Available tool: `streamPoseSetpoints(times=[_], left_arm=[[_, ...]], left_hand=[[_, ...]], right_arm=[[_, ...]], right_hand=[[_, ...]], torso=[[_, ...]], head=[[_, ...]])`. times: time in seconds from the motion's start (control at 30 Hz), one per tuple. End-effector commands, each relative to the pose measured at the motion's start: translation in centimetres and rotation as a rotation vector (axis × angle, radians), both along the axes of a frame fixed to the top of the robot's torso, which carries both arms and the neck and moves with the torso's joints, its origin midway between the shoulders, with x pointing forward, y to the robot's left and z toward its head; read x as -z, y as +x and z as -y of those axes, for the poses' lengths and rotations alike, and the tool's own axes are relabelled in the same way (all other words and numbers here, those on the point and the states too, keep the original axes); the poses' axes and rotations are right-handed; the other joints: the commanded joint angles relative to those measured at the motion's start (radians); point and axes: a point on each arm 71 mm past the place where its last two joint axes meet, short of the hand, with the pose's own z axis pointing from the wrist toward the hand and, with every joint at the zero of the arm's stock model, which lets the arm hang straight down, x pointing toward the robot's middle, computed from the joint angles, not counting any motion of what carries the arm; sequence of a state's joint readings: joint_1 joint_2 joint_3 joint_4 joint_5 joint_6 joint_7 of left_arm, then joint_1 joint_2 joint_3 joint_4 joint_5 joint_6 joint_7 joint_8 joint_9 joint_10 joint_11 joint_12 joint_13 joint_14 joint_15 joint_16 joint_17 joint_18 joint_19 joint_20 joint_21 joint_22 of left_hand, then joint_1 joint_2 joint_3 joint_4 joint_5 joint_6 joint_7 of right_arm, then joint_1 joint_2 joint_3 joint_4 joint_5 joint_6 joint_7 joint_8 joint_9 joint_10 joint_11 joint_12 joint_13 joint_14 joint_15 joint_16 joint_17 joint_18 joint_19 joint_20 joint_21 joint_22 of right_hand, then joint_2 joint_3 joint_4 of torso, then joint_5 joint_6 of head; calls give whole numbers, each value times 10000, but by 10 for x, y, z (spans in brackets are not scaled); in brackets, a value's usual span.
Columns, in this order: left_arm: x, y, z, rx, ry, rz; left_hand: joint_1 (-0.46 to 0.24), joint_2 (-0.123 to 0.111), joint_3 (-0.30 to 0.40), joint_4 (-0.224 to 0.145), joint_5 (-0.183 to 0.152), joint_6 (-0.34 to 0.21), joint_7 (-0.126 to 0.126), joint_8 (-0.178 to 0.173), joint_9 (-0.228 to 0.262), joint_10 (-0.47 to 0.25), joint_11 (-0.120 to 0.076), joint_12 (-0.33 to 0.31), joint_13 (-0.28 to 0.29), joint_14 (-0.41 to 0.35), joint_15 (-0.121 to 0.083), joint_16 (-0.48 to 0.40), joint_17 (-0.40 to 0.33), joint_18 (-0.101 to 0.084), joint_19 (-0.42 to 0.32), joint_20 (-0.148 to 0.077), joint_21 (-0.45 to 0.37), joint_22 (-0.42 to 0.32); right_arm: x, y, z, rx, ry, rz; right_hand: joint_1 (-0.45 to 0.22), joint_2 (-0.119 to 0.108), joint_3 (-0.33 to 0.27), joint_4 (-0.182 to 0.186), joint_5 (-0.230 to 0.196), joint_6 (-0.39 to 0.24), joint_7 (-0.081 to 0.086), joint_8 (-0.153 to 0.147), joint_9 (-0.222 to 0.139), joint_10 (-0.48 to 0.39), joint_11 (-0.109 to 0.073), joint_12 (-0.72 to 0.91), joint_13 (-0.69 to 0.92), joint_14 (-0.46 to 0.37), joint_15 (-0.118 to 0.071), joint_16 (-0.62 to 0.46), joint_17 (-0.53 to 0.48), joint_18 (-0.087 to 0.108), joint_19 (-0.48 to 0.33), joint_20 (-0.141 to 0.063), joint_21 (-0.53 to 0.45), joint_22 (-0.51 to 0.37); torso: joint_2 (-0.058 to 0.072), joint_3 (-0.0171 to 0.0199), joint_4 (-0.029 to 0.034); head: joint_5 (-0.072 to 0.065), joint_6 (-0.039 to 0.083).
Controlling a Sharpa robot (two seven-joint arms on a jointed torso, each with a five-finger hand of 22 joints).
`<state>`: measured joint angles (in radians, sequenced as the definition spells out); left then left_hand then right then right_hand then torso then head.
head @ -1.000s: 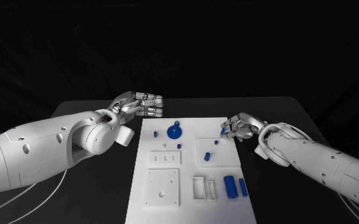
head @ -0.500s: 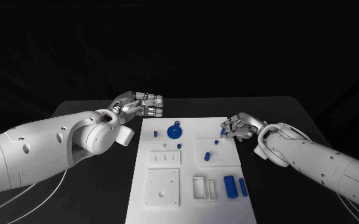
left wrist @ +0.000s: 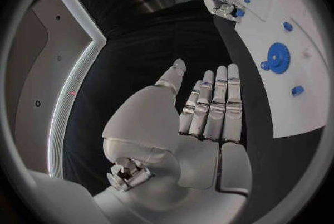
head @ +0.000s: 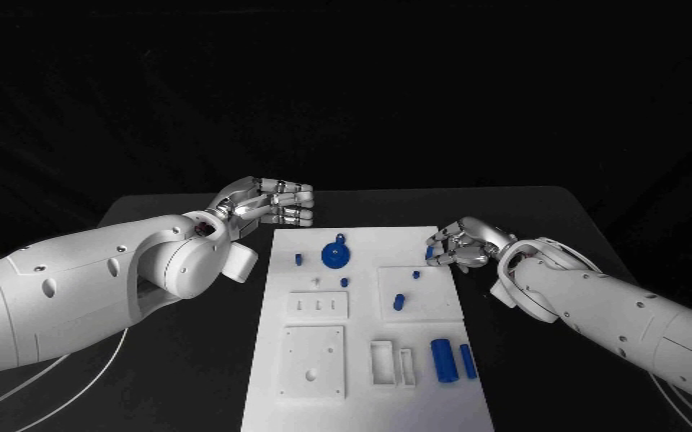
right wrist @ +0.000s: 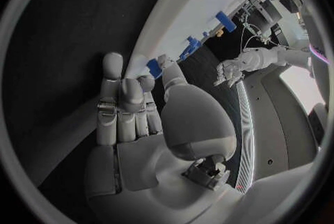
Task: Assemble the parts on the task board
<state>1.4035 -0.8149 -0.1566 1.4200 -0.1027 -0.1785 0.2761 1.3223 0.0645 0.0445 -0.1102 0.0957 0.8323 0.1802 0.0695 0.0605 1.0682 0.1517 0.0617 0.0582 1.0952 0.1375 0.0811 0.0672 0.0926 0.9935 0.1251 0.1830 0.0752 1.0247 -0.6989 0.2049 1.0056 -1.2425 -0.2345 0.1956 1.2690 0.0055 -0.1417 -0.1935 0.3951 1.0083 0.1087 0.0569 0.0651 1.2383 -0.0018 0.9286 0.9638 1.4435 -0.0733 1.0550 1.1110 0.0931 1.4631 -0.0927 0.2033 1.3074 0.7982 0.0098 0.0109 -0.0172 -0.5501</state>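
The white task board (head: pixel 381 246) lies mid-table with a blue gear (head: pixel 336 255) near its far end. Small blue pegs (head: pixel 400 301) and two blue cylinders (head: pixel 444 359) stand farther down it. My right hand (head: pixel 464 244) sits at the board's right edge, and a small blue part (head: pixel 430 252) is pinched at its fingertips. The wrist view shows that part (right wrist: pixel 155 68) between thumb and finger. My left hand (head: pixel 274 202) hovers off the board's far left corner. Its fingers (left wrist: pixel 216 104) lie side by side, the thumb stands apart, and it holds nothing.
White raised blocks with pins and slots (head: pixel 317 304) sit on the board's near half. Black table (head: pixel 173 372) surrounds the board. The left wrist view also shows the gear (left wrist: pixel 278 58) and my right hand (left wrist: pixel 219 4).
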Motion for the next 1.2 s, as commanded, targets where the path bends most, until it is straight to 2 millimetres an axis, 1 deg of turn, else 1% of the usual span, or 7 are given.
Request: streamPoseSetpoints(times=[0.03, 0.23, 0.33, 0.53, 0.57, 0.6, 1.2], left_arm=[[-1, -1, 2, 223, -34, 50], [-1, -1, 2, 234, -34, 44], [-1, -1, 2, 241, -32, 40], [-1, -1, 2, 257, -26, 26], [-1, -1, 2, 261, -25, 23], [-1, -1, 2, 264, -23, 22], [0, -1, 2, 303, 18, 1]], left_hand=[[77, 8, 1, -45, 31, -37, -8, -68, -15, -68, 4, 10, 13, -4, 16, 34, 7, -74, -27, 5, -8, 0], [77, 8, 1, -45, 31, -37, -8, -68, -15, -68, 4, 10, 13, -4, 16, 34, 7, -74, -27, 5, -8, 0], [77, 8, 1, -45, 31, -37, -8, -68, -15, -68, 4, 10, 13, -4, 16, 34, 7, -74, -27, 5, -8, 0], [77, 8, 1, -45, 31, -37, -8, -68, -15, -68, 4, 10, 13, -4, 16, 34, 7, -74, -27, 5, -8, 0], [77, 8, 1, -45, 31, -37, -8, -68, -15, -68, 4, 10, 13, -4, 16, 34, 7, -74, -27, 5, -8, 0], [77, 8, 1, -45, 31, -37, -8, -68, -15, -68, 4, 10, 13, -4, 16, 34, 7, -74, -27, 5, -8, 0], [65, 12, 5, -48, 37, -119, 2, -77, -20, -94, 14, 8, 12, -15, 22, 28, 7, -73, -37, 9, -6, -1]], right_arm=[[5, -1, 3, 146, -174, -175], [6, -2, 4, 164, -139, -163], [6, -2, 4, 148, -106, -176], [6, -2, 2, 57, -25, -230], [6, -2, 2, 28, -13, -247], [6, -2, 2, -3, -2, -264], [7, -2, -4, -253, 85, -370]], right_hand=[[-101, 133, 128, -106, 5, 85, -9, 58, 8, -7, -31, 37, 5, 42, 11, 28, 12, 68, 379, 26, 87, 144], [-120, 190, 165, -111, 82, 119, -14, 65, 12, -1, -37, 33, 0, 53, 7, 45, 28, 70, 384, 24, 112, 142], [-114, 280, 285, -196, -15, 211, -27, 57, 6, 24, -52, 44, 6, 67, -2, 70, 53, 68, 390, 17, 166, 151], [-282, 426, 855, -590, -195, 324, -38, 53, 0, 40, -71, 69, 40, 71, -15, 83, 81, 60, 376, 6, 220, 168], [-282, 426, 855, -590, -195, 324, -38, 53, 0, 40, -71, 69, 40, 71, -15, 83, 81, 60, 376, 6, 220, 168], [-426, 398, 1070, -744, -212, 323, -39, 54, 0, 36, -70, 80, 57, 70, -12, 79, 83, 60, 373, 7, 240, 175], [-377, 260, 938, -750, -216, 130, 4, 52, -2, 4, -38, 33, 22, 39, 4, 29, 46, 59, 352, 18, 191, 170]], torso=[[3, 1, -3], [4, -5, 7], [4, -5, 13], [0, -8, 4], [1, -7, 5], [4, -8, 7], [2, -9, 8]], head=[[-13, 9], [-29, 23], [-34, 10], [-38, 6], [-40, 5], [-44, 4], [-35, -10]])
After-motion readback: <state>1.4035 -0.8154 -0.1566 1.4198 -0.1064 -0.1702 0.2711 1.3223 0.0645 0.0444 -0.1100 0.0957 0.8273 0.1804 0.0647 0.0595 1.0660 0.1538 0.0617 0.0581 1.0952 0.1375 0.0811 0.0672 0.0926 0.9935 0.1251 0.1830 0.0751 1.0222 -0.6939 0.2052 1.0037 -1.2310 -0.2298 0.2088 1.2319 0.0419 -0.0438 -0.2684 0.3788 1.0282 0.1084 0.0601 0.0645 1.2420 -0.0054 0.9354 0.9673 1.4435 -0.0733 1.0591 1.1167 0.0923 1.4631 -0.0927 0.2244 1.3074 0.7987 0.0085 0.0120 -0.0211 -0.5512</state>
